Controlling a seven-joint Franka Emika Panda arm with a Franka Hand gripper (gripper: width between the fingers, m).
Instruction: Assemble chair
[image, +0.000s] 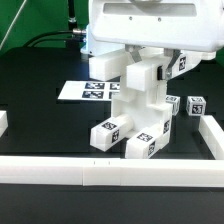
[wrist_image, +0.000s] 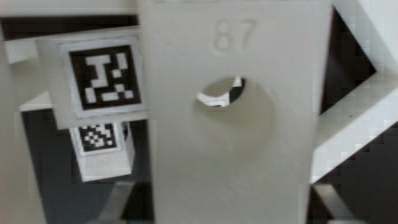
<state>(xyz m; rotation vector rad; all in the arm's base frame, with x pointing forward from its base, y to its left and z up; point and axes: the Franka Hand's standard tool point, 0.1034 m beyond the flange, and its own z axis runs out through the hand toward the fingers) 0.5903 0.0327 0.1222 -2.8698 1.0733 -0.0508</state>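
Note:
The chair (image: 138, 112) stands as a partly joined cluster of glossy white tagged pieces in the middle of the black table, leaning toward the exterior view's left. My gripper (image: 145, 68) comes down from the white arm onto the level white piece at its top. In the wrist view that piece is a wide flat white panel (wrist_image: 231, 140) with a round hole (wrist_image: 221, 92). It fills the space between my fingers (wrist_image: 125, 200), and the gripper (wrist_image: 219, 205) is shut on it. A tagged chair block (wrist_image: 98, 78) shows beside the panel. One fingertip shows in the exterior view.
The marker board (image: 88, 90) lies flat behind the chair on the exterior view's left. Two small tagged cubes (image: 195, 103) sit at the right. Low white border rails run along the front (image: 100, 172), the right (image: 212, 135) and the left edge (image: 3, 122).

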